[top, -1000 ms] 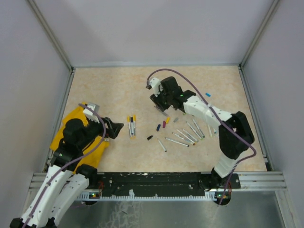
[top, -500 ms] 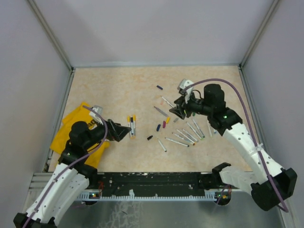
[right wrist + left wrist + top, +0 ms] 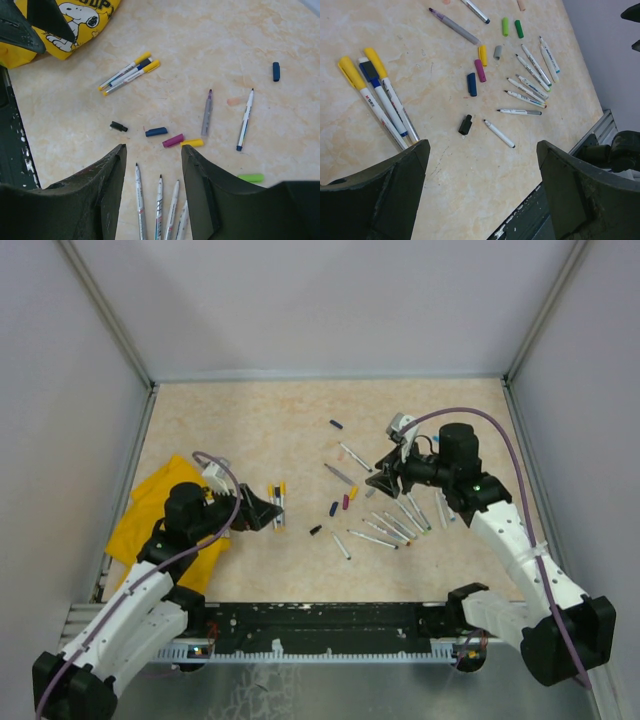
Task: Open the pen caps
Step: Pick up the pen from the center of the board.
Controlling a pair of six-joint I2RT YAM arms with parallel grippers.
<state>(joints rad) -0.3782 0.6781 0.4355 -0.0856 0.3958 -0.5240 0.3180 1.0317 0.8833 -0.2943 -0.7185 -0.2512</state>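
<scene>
Yellow- and blue-capped white pens (image 3: 385, 100): left of frame, axis slanting upper-left to lower-right.
Left end effector (image 3: 482, 147): wide open, empty, nearer arm.

Left end effector (image 3: 481, 147) wide open; right end effector (image 3: 152, 149) half-open.

A robotics lab test cell: plain grey panel walls (image 3: 330, 300) in aluminium framing (image 3: 105, 312) enclose a beige tabletop (image 3: 240, 430), with two robot arms (image 3: 510, 540) bolted to the near rail (image 3: 330, 618).
</scene>
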